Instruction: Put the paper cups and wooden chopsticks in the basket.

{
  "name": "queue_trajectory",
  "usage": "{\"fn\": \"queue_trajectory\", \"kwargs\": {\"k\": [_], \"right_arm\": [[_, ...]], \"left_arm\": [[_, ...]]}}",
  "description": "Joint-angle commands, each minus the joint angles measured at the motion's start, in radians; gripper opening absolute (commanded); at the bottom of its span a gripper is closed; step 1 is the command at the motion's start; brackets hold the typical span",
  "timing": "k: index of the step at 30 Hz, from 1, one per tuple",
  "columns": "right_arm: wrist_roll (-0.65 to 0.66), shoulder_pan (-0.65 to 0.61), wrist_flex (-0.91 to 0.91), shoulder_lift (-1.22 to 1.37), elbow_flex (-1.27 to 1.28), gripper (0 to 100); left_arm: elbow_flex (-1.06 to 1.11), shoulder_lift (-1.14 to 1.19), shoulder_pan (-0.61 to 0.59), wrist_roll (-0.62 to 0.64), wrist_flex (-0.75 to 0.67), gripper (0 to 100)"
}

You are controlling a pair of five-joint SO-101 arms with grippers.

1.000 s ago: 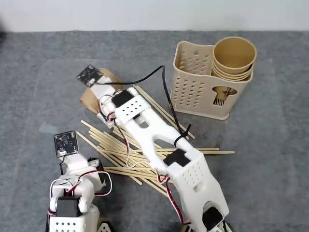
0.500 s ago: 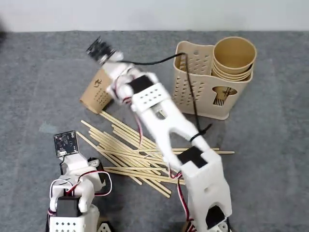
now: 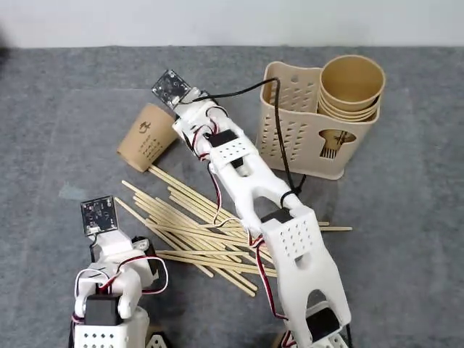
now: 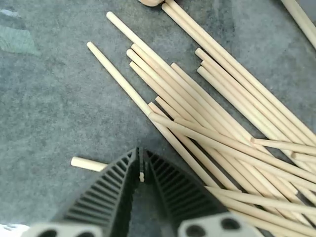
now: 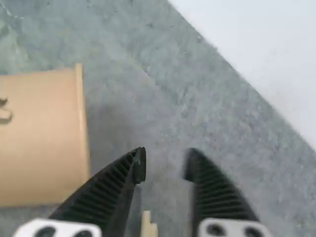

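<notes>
A tan paper cup [image 3: 148,136] lies on its side on the grey mat, left of the basket [image 3: 293,134]. My right gripper [image 5: 165,165] is open just beside the cup's rim [image 5: 80,123], with nothing between its fingers. The right arm [image 3: 232,156] stretches from the front to that spot. Several more cups [image 3: 352,85] are stacked in the basket's right compartment. Wooden chopsticks [image 3: 206,228] lie in a loose pile at mid-table. My left gripper [image 4: 140,155] is shut and empty, low over the near-left end of the chopsticks [image 4: 207,113].
The left arm's base [image 3: 109,304] sits at the front left. A black cable [image 3: 279,156] runs from the right arm past the basket's front. One short chopstick end [image 4: 86,164] pokes out from under the left fingers. Bare mat lies to the far left and right.
The right arm lifted off the cup, swung toward the far side, then settled just right of it. The cup is now uncovered. The left arm has not moved.
</notes>
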Motion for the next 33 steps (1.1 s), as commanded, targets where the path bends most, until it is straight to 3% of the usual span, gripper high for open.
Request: {"fn": "queue_trajectory", "kwargs": {"k": [1, 9, 13, 19, 33], "right_arm": [[0.012, -0.036, 0.113, -0.070, -0.054, 2.8], [-0.057, -0.136, 0.519, -0.269, -0.054, 0.9], [-0.123, -0.214, 0.641, -0.363, -0.054, 0.9], [-0.117, -0.323, 0.783, -0.463, -0.054, 0.9], [-0.126, -0.255, 1.343, -0.914, -0.051, 0.9]], "left_arm": [[-0.007, 0.002, 0.000, 0.006, 0.005, 1], [-0.007, 0.002, 0.000, 0.006, 0.005, 1], [-0.007, 0.002, 0.000, 0.006, 0.005, 1], [-0.007, 0.002, 0.000, 0.006, 0.005, 1], [-0.007, 0.002, 0.006, 0.006, 0.005, 1]]}}
